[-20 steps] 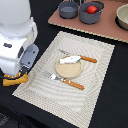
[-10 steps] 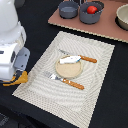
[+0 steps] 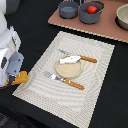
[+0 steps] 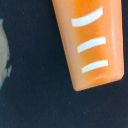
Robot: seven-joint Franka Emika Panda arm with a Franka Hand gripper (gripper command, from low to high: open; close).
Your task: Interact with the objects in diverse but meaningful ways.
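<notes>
The yellow-orange scored bread loaf (image 3: pixel 20 77) lies on the black table at the left edge of the striped placemat (image 3: pixel 95 80). It takes up the upper right part of the wrist view (image 4: pixel 92 40), lying flat with three white score marks. My gripper (image 3: pixel 10 76) hangs just beside it on the exterior view's left, and its fingers are not clear. The pale silvery flat piece (image 3: pixel 70 60) rests on a tan plate (image 3: pixel 69 71). The red tomato (image 3: pixel 92 9) sits in one grey pot (image 3: pixel 90 18), and a second grey pot (image 3: pixel 68 9) stands beside it. The sausage is out of view.
A knife (image 3: pixel 88 59) and a fork (image 3: pixel 73 84) with orange handles lie on the placemat beside the plate. The pots stand on a brown board (image 3: pixel 107 27) at the back, with a pale bowl (image 3: pixel 122 17) at its right end.
The arm has drawn slightly toward the exterior view's left. The loaf has stayed in place beside the placemat.
</notes>
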